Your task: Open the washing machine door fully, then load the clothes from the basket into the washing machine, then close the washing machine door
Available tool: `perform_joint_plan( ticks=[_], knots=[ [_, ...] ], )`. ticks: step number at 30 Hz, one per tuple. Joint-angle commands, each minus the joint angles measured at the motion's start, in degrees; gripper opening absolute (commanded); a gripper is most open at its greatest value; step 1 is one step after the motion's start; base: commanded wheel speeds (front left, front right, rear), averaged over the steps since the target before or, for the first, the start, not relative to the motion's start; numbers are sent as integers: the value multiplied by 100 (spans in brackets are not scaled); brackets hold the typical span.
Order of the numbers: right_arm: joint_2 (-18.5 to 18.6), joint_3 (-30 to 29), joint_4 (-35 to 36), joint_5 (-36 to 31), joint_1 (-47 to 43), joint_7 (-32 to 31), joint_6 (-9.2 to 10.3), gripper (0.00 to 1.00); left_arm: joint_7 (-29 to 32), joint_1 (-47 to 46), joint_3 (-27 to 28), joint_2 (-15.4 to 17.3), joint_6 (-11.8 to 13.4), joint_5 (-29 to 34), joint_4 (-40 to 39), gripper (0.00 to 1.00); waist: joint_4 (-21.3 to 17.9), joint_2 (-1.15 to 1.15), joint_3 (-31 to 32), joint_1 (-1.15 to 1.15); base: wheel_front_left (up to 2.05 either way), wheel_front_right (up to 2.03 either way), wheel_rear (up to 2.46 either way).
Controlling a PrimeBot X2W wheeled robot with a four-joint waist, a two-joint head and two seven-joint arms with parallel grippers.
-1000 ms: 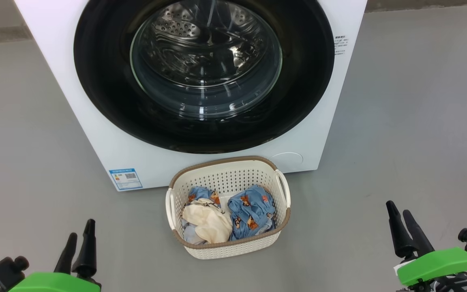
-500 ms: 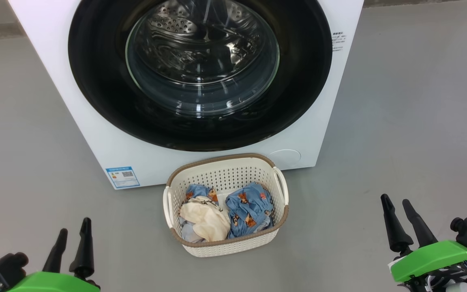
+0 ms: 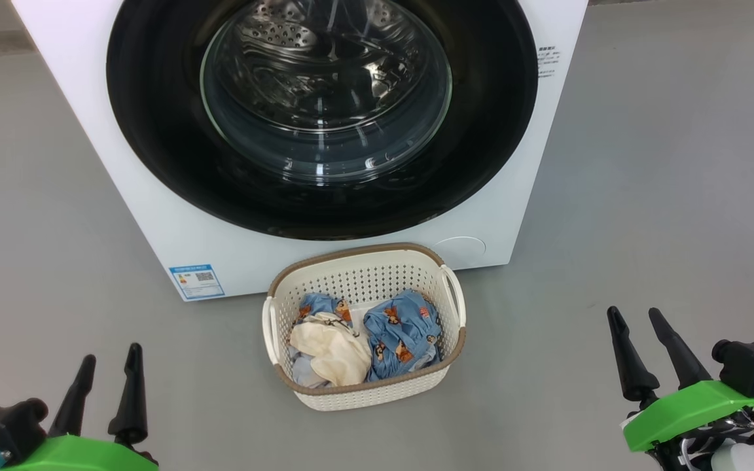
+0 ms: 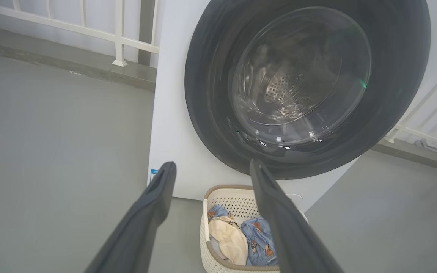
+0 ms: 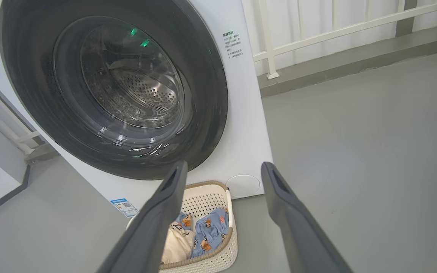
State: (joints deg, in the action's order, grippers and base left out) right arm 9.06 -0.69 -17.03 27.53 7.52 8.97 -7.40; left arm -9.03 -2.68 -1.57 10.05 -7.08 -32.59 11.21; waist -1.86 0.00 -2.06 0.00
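The white washing machine (image 3: 154,216) stands ahead, its round black-rimmed door (image 3: 154,150) shut flat against the front, the steel drum visible through the glass. On the floor just before it sits the cream basket (image 3: 364,386) holding the clothes (image 3: 400,333): light blue bear-print pieces and one cream-white piece (image 3: 331,350). My left gripper (image 3: 107,358) hangs open at the lower left, well short of the basket. My right gripper (image 3: 632,317) is open at the lower right, also clear of the basket. The door (image 4: 211,94) and basket (image 4: 218,258) show beyond the left fingers, and the door (image 5: 211,94) and basket (image 5: 218,254) beyond the right ones.
Grey floor (image 3: 645,196) spreads on both sides of the machine. A blue label (image 3: 196,280) sits on the machine's lower left front. A white railing (image 5: 317,36) on a low kerb runs behind the machine.
The head view has drifted, so machine and basket sit slightly higher and to the left. My left gripper has risen slightly in the picture; my right gripper has risen a little.
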Motion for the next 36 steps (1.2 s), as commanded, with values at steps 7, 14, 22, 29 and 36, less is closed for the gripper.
perform_joint_plan(
  ticks=[7,14,22,29,36],
  knots=[
    [171,187,80,-601,342,189,-7,100,-180,-276,162,215,-31,573,-142,100,-23,0,3,0,0,0,0],
    [233,262,32,-1071,401,306,-7,100,-299,-266,187,244,-33,1044,-149,100,-44,0,-5,0,0,0,0],
    [278,297,17,-1595,444,440,-8,100,-433,-294,233,275,-37,1591,-140,100,-36,0,-8,0,0,0,0],
    [325,278,96,-2050,463,557,-9,100,-551,-282,230,339,-40,2061,-157,100,-25,0,17,0,0,0,0],
    [263,207,102,-2121,448,603,-9,100,-597,-284,389,263,-41,2139,-79,100,-25,0,22,0,0,0,0]
  ],
)
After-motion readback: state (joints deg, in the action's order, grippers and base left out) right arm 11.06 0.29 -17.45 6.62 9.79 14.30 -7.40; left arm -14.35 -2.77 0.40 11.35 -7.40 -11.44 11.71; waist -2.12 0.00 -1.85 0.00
